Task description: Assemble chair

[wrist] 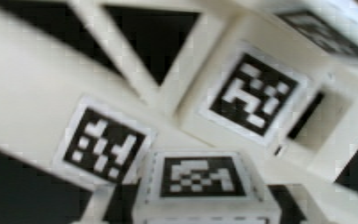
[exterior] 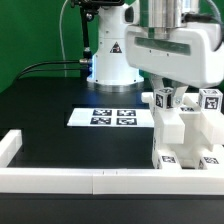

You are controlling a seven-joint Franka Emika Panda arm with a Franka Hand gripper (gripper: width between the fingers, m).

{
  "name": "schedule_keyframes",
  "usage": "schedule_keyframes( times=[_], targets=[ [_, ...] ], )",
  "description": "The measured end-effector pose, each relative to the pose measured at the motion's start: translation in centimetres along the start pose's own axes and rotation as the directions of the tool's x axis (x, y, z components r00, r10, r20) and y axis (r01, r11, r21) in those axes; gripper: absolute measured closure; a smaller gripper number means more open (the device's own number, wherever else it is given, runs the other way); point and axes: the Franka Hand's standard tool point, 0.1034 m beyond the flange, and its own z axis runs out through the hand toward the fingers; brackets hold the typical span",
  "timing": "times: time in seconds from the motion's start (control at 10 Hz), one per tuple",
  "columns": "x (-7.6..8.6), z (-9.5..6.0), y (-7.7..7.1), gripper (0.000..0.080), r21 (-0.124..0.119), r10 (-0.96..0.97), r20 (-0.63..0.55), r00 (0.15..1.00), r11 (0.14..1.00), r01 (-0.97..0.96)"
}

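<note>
1. The chair (exterior: 185,130) – white tagged pieces – stands at the table's (exterior: 50,110) near edge, against the rail (exterior: 60,178), toward the exterior view's right.
2. The gripper (exterior: 172,88) sits low over the chair; its jaws are closed on a small white tagged piece.
3. The marker board (exterior: 112,117) lies mid-table, just beside the chair.

The arm (exterior: 110,50) is glossy white with rounded housings, a black triangular warning sticker, blue glow at its base, black cables alongside.

Marker board (exterior: 111,117) flat on black table (exterior: 45,105), frame centre; white border rails (exterior: 60,178) along lower edge and left side.
</note>
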Motion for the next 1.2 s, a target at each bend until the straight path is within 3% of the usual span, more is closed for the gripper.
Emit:
schedule_keyframes(
  times=[0.2, 0.4, 0.5, 0.6, 0.7, 0.8, 1.2],
  targets=[
    [0.2, 0.0, -0.1, 0.0534, 0.006, 0.235, 0.019, 0.972, 0.972, -0.235],
    [0.1, 0.0, -0.1, 0.0533, 0.008, 0.314, 0.02, 0.949, 0.949, -0.314],
    [0.1, 0.1, 0.0, 0.0473, 0.005, 0.333, 0.021, 0.943, 0.943, -0.333],
    [0.1, 0.1, 0.0, 0.0338, 0.004, 0.317, 0.021, 0.948, 0.949, -0.317],
    [0.0, 0.1, 0.0, 0.0338, 0.003, 0.313, 0.021, 0.949, 0.95, -0.313],
    [-0.4, 0.1, 0.1, 0.0189, -0.006, 0.293, 0.021, 0.956, 0.956, -0.293],
    [-0.6, -3.3, -1.3, 0.0152, 0.055, 0.249, 0.06, 0.967, 0.966, -0.252]
  ],
)
